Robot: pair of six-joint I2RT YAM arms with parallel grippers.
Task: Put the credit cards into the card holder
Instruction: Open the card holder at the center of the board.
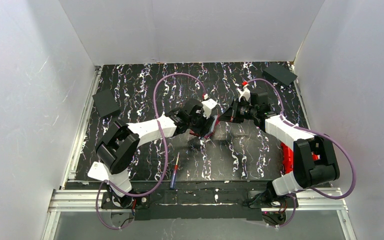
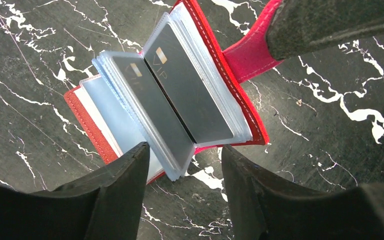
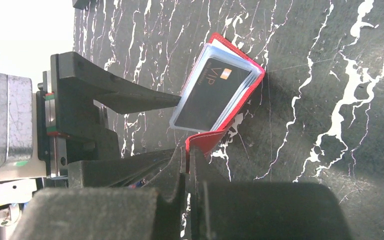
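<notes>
So the card holder (image 2: 105, 105) sits open around the middle of the bench (image 1: 260, 150), with two grey credit cards (image 2: 192, 90) already in its clear sleeves. The right pincer (image 3: 187, 160) is clamped tight on the red flap (image 3: 205, 140). The left pincer (image 2: 185, 155) is about half open, straddling the near edge of the sleeves, and I can't tell if it's touching them. My guess: it's light and floppy, the sleeves are slippery and they'll fan, so grip the stitched red cover.
</notes>
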